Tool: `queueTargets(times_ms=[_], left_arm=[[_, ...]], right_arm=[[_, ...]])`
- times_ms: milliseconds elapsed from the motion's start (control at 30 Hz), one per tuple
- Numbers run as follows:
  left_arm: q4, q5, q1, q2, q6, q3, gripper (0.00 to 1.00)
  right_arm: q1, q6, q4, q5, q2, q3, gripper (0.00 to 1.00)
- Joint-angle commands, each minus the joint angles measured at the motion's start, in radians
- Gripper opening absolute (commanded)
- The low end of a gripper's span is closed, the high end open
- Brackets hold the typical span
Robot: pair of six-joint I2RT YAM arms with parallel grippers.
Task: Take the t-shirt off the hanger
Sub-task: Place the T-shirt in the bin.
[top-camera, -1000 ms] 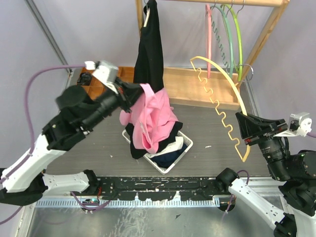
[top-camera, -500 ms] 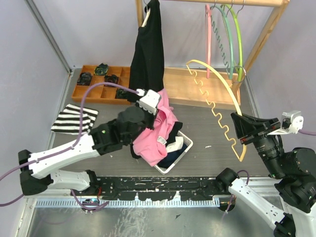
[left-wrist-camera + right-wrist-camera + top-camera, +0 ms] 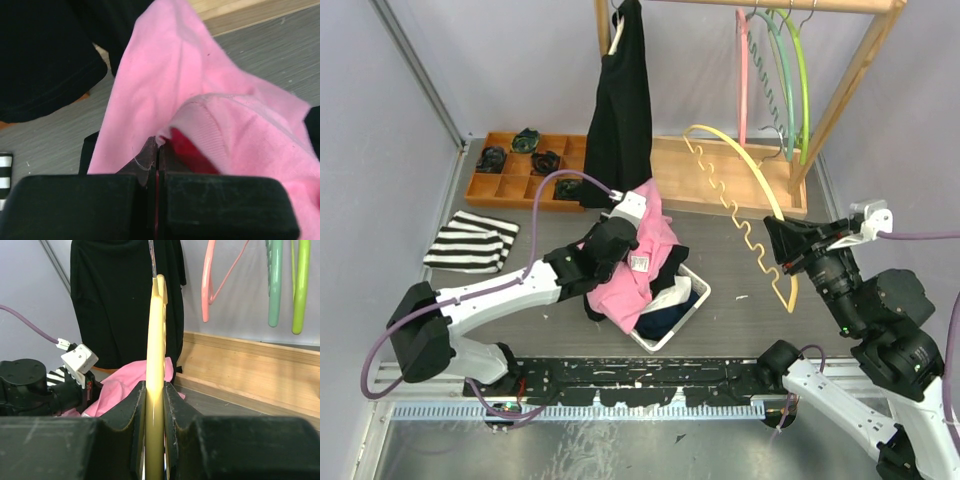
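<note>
Over the last second the left arm has swung down from high on the left, and its end effector (image 3: 156,150), jaws pinched shut on a fold of the pink t-shirt (image 3: 635,265), now sits low over the white basket (image 3: 683,320). The shirt lies bunched across the basket's dark contents instead of hanging in the air. The right end effector (image 3: 154,390) is clamped narrowly on the yellow hanger (image 3: 159,340), which has drifted a little left and is bare, well apart from the shirt. So the shirt looks to be off the hanger already; what seems left is to let it go and put the hanger away.

Room is tight on the far side. A black garment (image 3: 620,100) hangs from the wooden rack (image 3: 845,90) just behind the left wrist, so that arm would do best to back out toward the near-left. There the bench (image 3: 740,250) is bare up to a striped cloth (image 3: 470,240) and an orange tray (image 3: 505,175). The hanger's free tip points toward the rack, near 3 coloured hangers (image 3: 770,70), and could snag if swung right.
</note>
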Motion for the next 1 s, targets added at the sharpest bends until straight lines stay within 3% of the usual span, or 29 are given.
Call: queueTargets(times_ms=[0,467,967], left_arm=[[0.042,-0.035,0.02,0.041,-0.045,-0.045,0.0],[0.104,0.011,0.019,0.153,-0.16,-0.148,0.0],[0.043,0.045,-0.056,0.15,-0.181,-0.132,0.0]], right_arm=[[-0.001,-0.022,0.135,0.0,0.029,0.001,0.01],[-0.001,-0.024,0.187,-0.006,0.087,-0.013,0.01],[-0.001,-0.013,0.264,-0.012,0.139,-0.005,0.01]])
